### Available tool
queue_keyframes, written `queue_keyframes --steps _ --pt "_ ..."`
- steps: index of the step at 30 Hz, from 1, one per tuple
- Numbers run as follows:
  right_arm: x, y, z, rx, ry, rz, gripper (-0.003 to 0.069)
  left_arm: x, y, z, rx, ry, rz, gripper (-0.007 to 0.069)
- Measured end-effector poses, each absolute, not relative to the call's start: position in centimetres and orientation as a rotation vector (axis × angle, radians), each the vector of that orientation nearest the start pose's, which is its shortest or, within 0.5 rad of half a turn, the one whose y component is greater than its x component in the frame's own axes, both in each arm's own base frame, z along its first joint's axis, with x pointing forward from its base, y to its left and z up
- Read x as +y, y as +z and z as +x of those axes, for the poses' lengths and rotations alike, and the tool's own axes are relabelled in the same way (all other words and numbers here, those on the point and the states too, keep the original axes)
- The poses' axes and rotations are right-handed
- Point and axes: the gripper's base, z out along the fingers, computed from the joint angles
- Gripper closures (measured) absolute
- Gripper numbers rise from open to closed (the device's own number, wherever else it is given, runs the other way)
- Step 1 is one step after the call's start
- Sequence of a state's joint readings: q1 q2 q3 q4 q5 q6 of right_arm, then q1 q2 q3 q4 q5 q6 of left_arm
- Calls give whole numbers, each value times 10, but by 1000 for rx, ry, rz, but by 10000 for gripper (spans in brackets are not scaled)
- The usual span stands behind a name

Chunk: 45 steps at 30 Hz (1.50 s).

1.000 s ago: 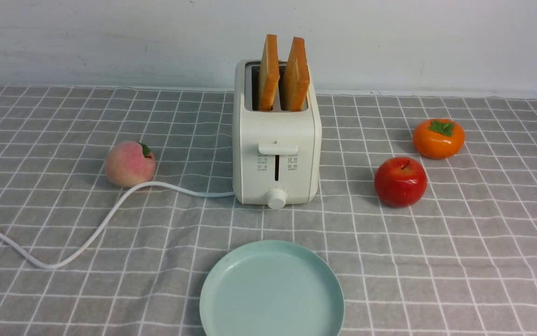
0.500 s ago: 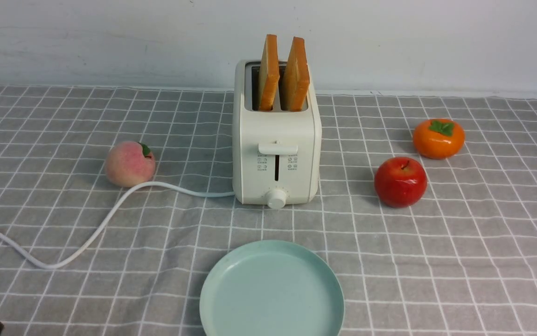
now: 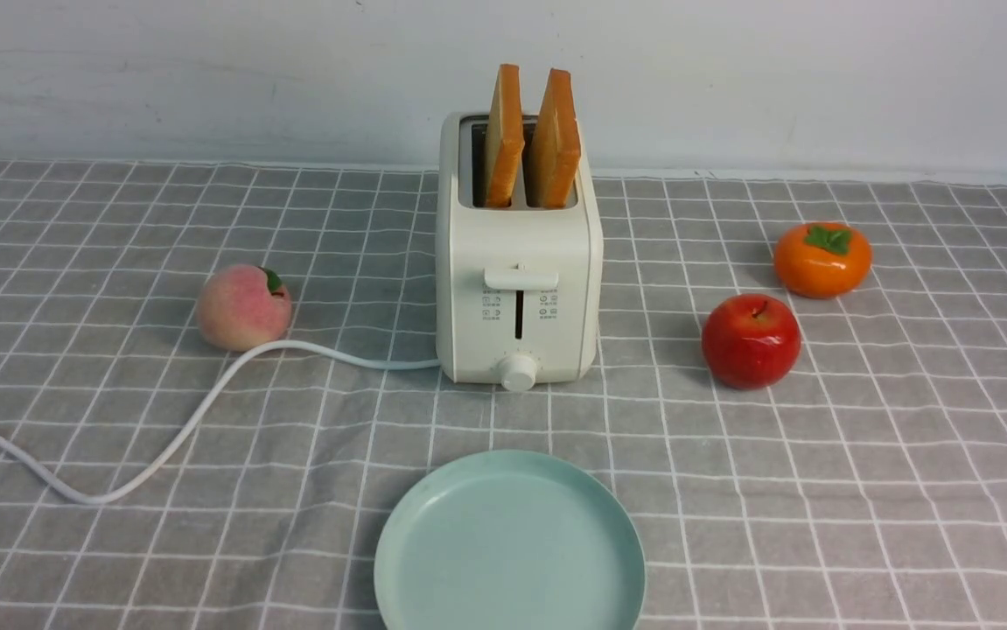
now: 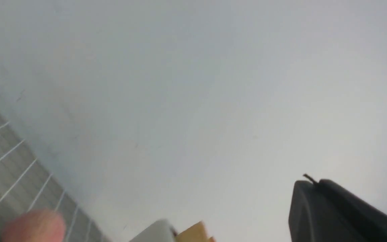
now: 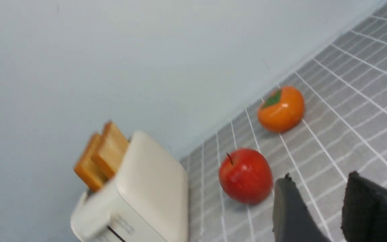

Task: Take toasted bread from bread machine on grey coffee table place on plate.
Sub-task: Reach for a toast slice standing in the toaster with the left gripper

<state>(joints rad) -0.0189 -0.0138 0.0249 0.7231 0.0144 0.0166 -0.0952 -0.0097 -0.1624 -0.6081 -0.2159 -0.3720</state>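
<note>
- Toaster, midway across and toward the back edge — both slices of toast stand upright in its slots, tops sticking out.
- Plate at the front edge, just before the toaster, bare.
- Left gripper: one dark finger shows; the gripper is shut.
- Right gripper: fingers parted by a narrow gap, holding nothing — well short of the apple.

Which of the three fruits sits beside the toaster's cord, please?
The pink peach, left of the bread machine by its white cord; the apple and persimmon lie right of it.
</note>
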Motion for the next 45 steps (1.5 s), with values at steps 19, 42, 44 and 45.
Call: queue_keyframes --steps 19,42,44,45 --pt "25 278 42 1572 834 430 537 -37 369 162 2303 -533 -243 638" --pt "48 334 107 2214 722 -138 661 -161 387 392 2290 -623 203 566" --pt "48 334 107 2207 721 -132 661 -166 382 405 2264 -621 210 494" --pt "48 335 107 2205 720 -131 661 -168 378 412 2252 -619 217 445"
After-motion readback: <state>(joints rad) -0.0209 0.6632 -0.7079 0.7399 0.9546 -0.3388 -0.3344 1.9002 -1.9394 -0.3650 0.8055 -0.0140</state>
